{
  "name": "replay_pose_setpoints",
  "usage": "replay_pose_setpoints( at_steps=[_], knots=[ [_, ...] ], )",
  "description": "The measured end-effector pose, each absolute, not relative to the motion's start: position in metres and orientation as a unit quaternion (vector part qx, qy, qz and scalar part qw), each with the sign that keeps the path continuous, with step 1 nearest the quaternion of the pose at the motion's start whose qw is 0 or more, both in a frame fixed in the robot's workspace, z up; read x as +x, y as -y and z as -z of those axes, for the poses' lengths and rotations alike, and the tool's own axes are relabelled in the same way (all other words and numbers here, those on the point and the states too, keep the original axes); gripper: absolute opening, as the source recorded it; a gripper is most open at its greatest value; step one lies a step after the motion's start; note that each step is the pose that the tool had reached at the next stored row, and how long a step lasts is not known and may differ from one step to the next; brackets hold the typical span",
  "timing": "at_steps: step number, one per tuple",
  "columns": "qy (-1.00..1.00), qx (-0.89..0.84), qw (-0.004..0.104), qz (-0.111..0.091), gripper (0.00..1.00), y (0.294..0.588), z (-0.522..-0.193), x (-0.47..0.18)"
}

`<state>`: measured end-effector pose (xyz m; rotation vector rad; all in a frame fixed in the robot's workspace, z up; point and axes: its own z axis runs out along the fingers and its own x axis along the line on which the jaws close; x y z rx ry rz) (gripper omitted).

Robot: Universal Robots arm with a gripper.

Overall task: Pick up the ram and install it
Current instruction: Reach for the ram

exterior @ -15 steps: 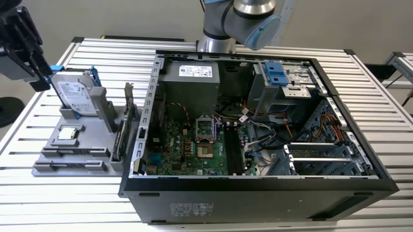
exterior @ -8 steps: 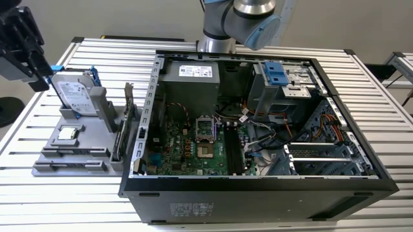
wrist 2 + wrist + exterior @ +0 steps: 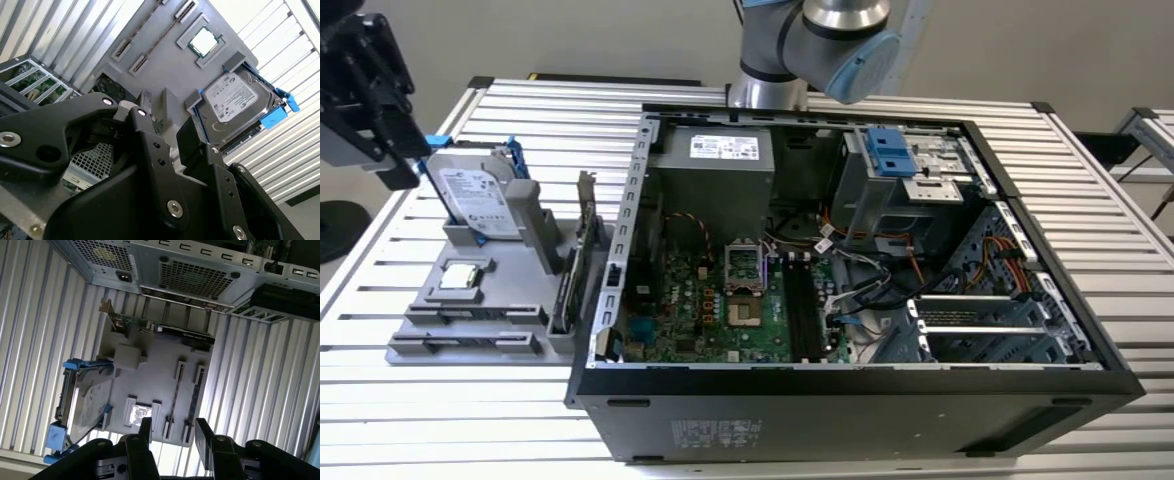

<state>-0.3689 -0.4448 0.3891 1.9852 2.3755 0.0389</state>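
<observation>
The ram (image 3: 194, 400) sits slotted below the parted tool (image 3: 173, 432).

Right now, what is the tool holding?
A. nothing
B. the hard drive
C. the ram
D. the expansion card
A: in the first wrist view the tool is open, with nothing between its fingers; the gray tray shows through the gap, and the hard drive stands in that tray.
</observation>
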Motion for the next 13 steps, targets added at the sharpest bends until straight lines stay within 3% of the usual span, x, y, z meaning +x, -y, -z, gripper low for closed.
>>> replay_pose_setpoints(
  at_steps=[13],
  knots=[
    [-0.737,0.676,0.023,-0.011,1.0,0.445,-0.3891,-0.3689]
  ],
)
